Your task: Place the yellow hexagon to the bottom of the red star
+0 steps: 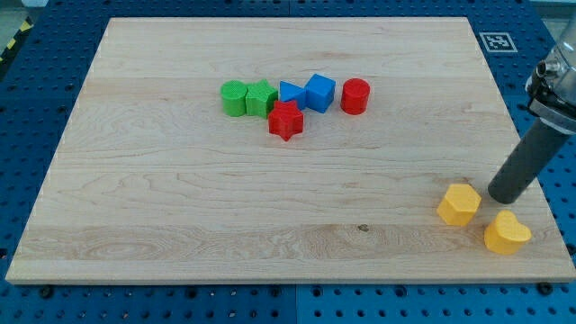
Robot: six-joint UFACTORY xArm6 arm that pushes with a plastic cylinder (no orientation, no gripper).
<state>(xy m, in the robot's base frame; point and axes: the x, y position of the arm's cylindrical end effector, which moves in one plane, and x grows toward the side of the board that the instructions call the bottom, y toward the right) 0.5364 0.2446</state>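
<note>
Tip: my tip [505,196] is set down on the board near the view's right edge, low in the view. No jaws are fitted, just a bare dark rod; nothing is gripped or held.
Tip vs blocks: placed just right of the yellow hexagon and just above the yellow heart, between the two. It touches neither.
Yellow count: 2.
Yellow hexagon [459,203]: found at the view's lower right, just left of the tip, well apart from the red star.
Yellow heart [507,232]: seen at the lower right of the hexagon, near the board's bottom-right corner; a narrow gap is seen between them.
Red count: 2.
Red star [285,120]: located in the upper-middle cluster, at its lowest point, tucked under the green and blue blocks.
Red cylinder [355,95]: set at the cluster's right end, just beside the blue cube.
Blue count: 2.
Blue cube [319,92]: positioned up-right of the star.
Blue triangle [290,92]: wedged between the cube and the green pair.
Green count: 2; shapes not clearly made out.
Green block, left [235,97]: touching its neighbour.
Green block, right [261,97]: touching the star's upper left.
Board: wooden board [180,216], laid on a blue perforated table [36,90].
</note>
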